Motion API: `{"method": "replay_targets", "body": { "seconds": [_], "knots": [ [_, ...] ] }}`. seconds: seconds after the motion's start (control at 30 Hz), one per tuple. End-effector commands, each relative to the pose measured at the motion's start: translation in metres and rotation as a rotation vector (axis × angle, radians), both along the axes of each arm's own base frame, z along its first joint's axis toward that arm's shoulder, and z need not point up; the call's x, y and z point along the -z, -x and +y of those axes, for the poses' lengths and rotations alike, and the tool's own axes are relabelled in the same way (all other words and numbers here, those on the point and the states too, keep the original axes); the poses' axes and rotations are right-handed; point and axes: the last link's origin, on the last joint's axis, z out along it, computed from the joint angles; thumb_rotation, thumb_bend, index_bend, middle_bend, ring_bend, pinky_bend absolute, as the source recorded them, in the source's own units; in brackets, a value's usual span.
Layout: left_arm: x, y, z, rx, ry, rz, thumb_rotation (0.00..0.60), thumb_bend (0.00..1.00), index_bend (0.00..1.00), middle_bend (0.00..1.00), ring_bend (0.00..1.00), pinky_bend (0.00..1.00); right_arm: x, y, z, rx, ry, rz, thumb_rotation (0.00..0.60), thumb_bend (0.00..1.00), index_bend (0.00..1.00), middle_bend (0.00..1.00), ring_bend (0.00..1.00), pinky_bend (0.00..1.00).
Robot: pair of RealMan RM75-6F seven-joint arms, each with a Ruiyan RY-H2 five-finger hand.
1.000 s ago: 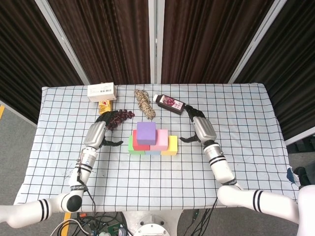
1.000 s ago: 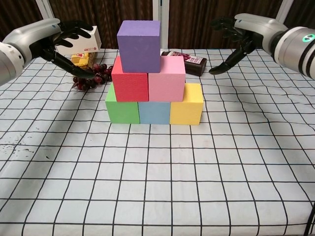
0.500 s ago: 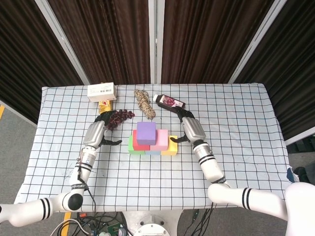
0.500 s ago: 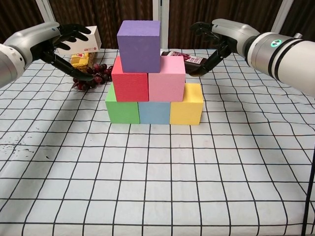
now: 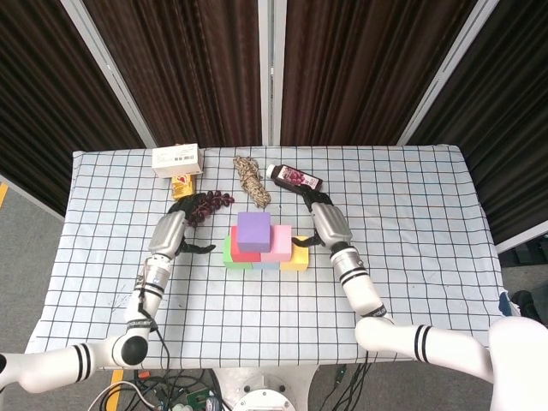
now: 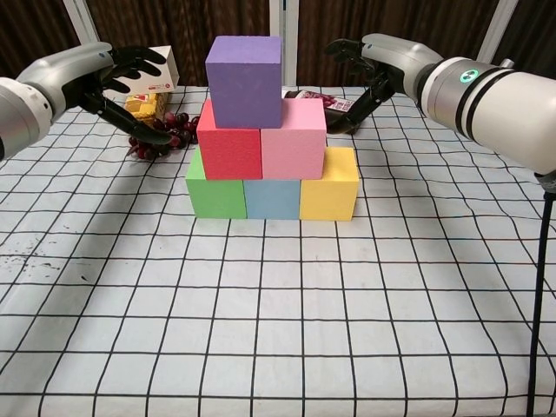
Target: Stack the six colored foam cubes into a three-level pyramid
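A three-level pyramid stands mid-table: green cube (image 6: 215, 192), blue cube (image 6: 271, 197) and yellow cube (image 6: 330, 183) at the bottom, red cube (image 6: 229, 141) and pink cube (image 6: 294, 141) above, purple cube (image 6: 246, 69) (image 5: 254, 231) on top. My left hand (image 6: 122, 82) (image 5: 175, 227) hovers open to the left of the stack, fingers spread, touching nothing. On the other side my right hand (image 6: 365, 71) (image 5: 318, 218) is open close beside the pink and yellow cubes; whether it touches them I cannot tell.
Behind the stack lie a dark bottle (image 5: 293, 178), a rope bundle (image 5: 251, 180), a bunch of dark grapes (image 6: 161, 139), a white box (image 5: 177, 158) and a small yellow-red pack (image 5: 181, 185). The checkered tablecloth (image 6: 278, 330) stretches to the front.
My right hand has moved left, from well right of the stack to close beside it. My left hand has barely moved. The cubes have not moved.
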Motion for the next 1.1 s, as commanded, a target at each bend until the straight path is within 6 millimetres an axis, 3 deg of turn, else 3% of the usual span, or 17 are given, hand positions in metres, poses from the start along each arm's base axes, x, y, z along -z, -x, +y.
{"method": "replay_targets", "body": {
  "seconds": [0.03, 0.4, 1.1],
  "knots": [
    [0.0019, -0.0011, 0.0001, -0.006, 0.004, -0.013, 0.6, 0.0, 0.1, 0.08, 0.02, 0.09, 0.0014, -0.0004, -0.0005, 0.003, -0.003, -0.004, 0.6, 0.11, 0.0, 0.0, 0.0, 0.0],
    [0.0042, 0.0008, 0.0017, -0.023, 0.018, -0.029, 0.6, 0.0, 0.09, 0.08, 0.02, 0.09, 0.008, -0.0069, 0.0019, -0.01, -0.017, -0.033, 0.6, 0.11, 0.0, 0.0, 0.0, 0.0],
    [0.0021, -0.0046, 0.0, -0.015, 0.008, -0.03, 0.6, 0.0, 0.09, 0.07, 0.02, 0.09, -0.0006, -0.0006, -0.0008, -0.005, 0.002, -0.015, 0.6, 0.11, 0.0, 0.0, 0.0, 0.0]
  ]
}}
